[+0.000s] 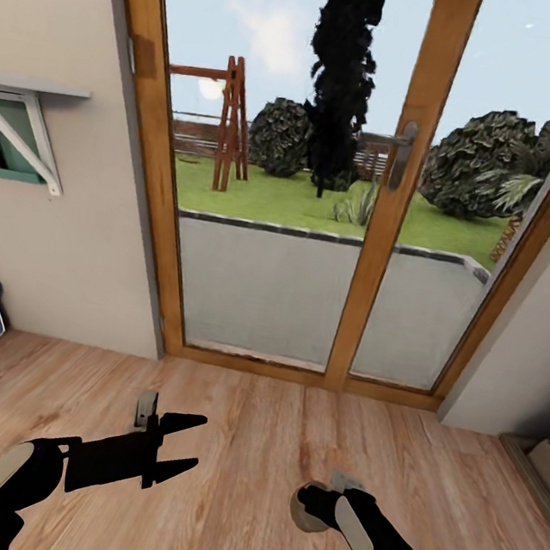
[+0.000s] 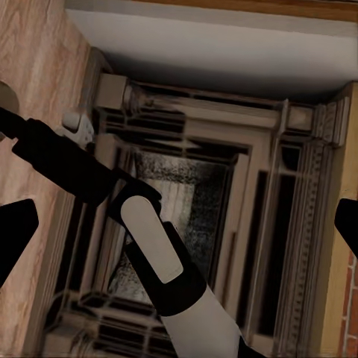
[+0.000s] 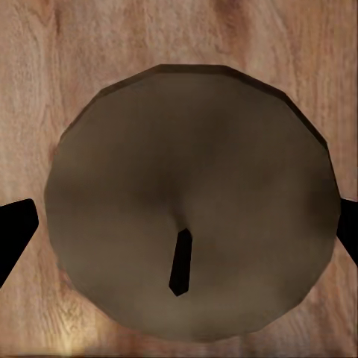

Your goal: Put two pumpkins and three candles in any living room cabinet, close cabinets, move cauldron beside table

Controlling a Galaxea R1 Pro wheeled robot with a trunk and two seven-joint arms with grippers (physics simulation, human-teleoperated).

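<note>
1. One glazed patio door (image 1: 316,228) faces the robot; no cabinet is in sight, so stowing remains.
2. Left gripper (image 1: 187,447): jaws released, empty, above the wooden floor (image 1: 248,410).
3. Right gripper (image 1: 314,506): jaws grasping a candle (image 3: 190,201), seemingly in transit.

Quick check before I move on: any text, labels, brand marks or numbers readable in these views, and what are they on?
None readable. The candle held in the right gripper shows a plain top with a dark wick. The glass door, the wall shelf and the wooden floor carry no lettering. The red-and-white item on the shelf is too cropped to tell.
</note>
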